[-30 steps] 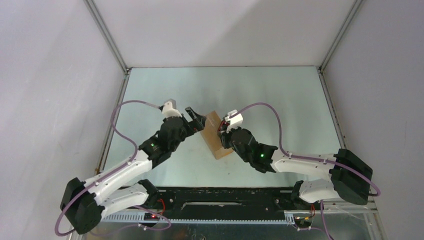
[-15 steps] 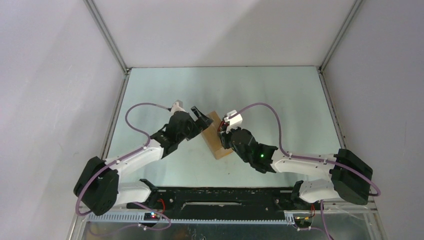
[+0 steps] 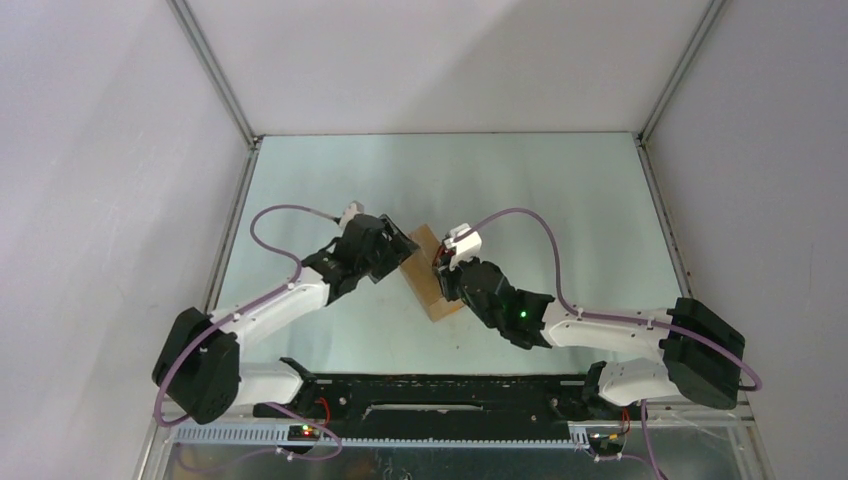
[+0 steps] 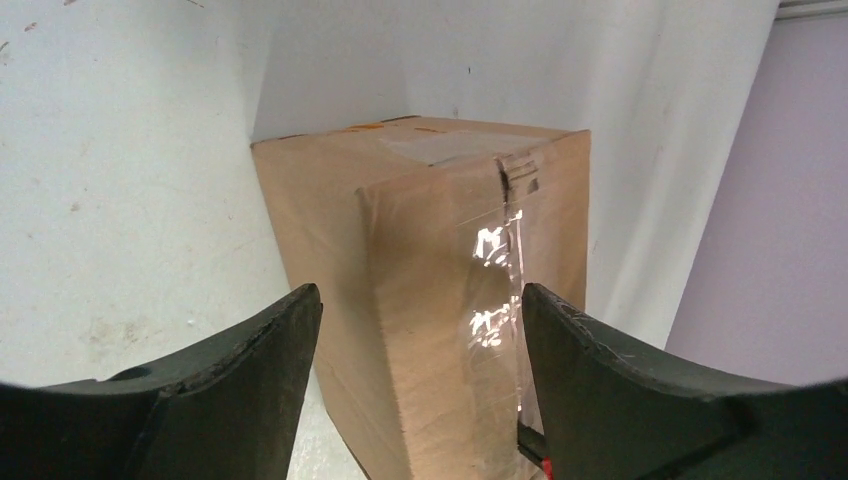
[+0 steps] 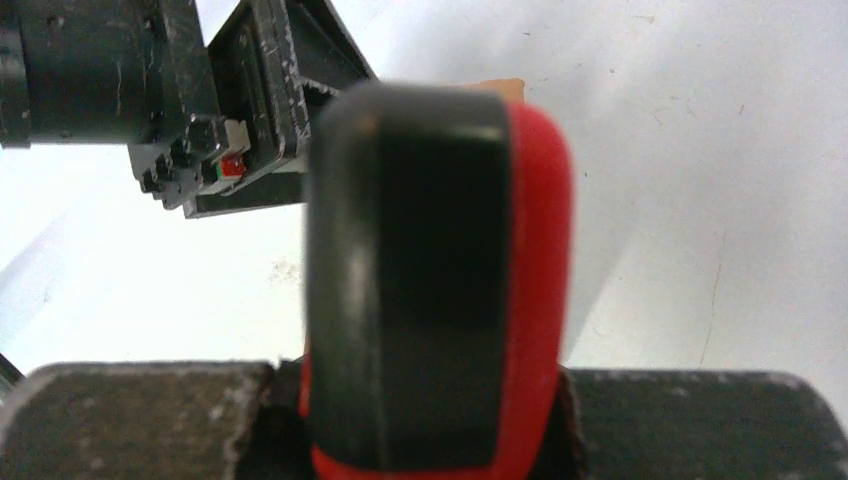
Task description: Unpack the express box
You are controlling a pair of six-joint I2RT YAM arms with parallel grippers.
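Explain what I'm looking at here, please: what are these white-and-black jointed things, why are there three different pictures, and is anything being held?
These are two robot arms, left and right, bolted at the near edge of a pale table. Each ends in a two-finger gripper. The wide picture comes from a fixed camera above and behind them. The other two come from small cameras on each wrist. On the table stands a brown cardboard box, sealed with clear tape. The left gripper is open, its fingers either side of the box's taped corner; I cannot tell whether they touch it. The right gripper is shut on a red-and-black utility knife, close beside the box.
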